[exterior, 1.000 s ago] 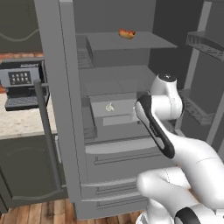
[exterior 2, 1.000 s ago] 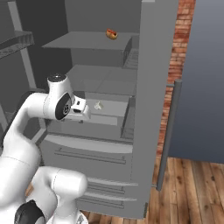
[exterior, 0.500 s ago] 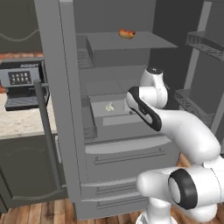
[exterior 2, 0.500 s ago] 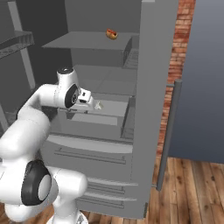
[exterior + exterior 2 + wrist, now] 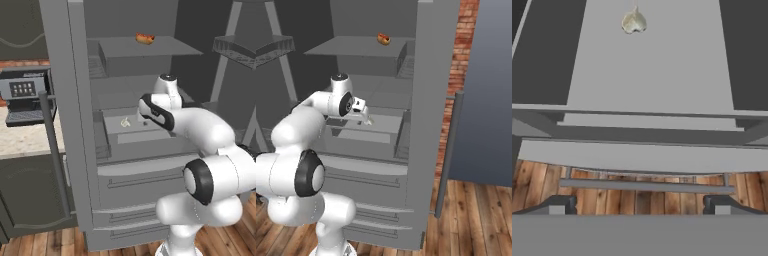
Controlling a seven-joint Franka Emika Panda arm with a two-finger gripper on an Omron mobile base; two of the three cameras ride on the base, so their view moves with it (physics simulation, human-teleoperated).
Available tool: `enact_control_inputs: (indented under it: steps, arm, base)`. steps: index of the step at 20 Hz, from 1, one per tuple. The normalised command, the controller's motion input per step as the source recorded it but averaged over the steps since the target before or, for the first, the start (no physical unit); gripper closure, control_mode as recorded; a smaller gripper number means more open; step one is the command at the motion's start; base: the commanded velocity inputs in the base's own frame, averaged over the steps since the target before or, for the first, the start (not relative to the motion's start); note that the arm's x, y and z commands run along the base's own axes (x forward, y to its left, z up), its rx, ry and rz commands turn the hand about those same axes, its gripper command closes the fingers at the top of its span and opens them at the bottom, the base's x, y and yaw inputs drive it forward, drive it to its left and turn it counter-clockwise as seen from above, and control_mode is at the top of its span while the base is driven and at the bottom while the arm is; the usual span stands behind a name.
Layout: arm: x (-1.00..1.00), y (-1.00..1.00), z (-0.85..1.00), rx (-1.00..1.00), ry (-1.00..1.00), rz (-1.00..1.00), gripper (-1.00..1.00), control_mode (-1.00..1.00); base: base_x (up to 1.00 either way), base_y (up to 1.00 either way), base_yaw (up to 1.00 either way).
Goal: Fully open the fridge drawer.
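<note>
The fridge drawer [image 5: 142, 134] is a plain grey box inside the open fridge, with a garlic bulb [image 5: 125, 121] lying on its flat top. In the hand view that top [image 5: 652, 65] runs away from me, the garlic [image 5: 634, 22] is at its far end and the front lip [image 5: 649, 121] lies just ahead. My gripper [image 5: 367, 118] hangs over the drawer's [image 5: 373, 129] front part, tilted down. It [image 5: 639, 206] is open, its fingertips [image 5: 559, 204] wide apart and holding nothing, not touching the lip.
A hot dog [image 5: 145, 38] rests on the upper shelf. Below the drawer are wider grey front panels with bar handles [image 5: 145, 178]. The open doors [image 5: 60, 125] [image 5: 481, 90] flank the fridge. A wire basket [image 5: 402, 137] sits beside the drawer. A coffee machine [image 5: 22, 95] stands at the left.
My hand has moved up and in toward the fridge, from in front of the drawer to over its front part. The drawer and garlic have not moved.
</note>
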Motion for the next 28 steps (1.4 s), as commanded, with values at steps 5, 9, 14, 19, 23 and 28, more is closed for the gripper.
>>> enact_control_inputs:
  steps: [5,9,14,19,23,28]
  arm:
    - [0.41,0.00,-0.30,0.00,-0.01,0.00,-1.00,-1.00]
    - [0.48,0.00,-0.29,0.00,0.00,0.01,-1.00,-1.00]
    - [0.45,0.00,-0.28,0.00,0.00,0.01,-1.00,-1.00]
    - [0.39,0.00,-0.29,0.00,0.00,0.00,-1.00,-1.00]
    - [0.43,0.00,-0.27,0.00,0.00,0.00,-1.00,-1.00]
    - [0.43,0.00,-0.24,0.00,0.00,0.00,-1.00,-1.00]
  base:
    - [0.00,0.00,0.00]
    - [0.00,0.00,0.00]
    - [0.00,0.00,0.00]
    - [0.00,0.00,0.00]
    - [0.00,0.00,0.00]
    - [0.00,0.00,0.00]
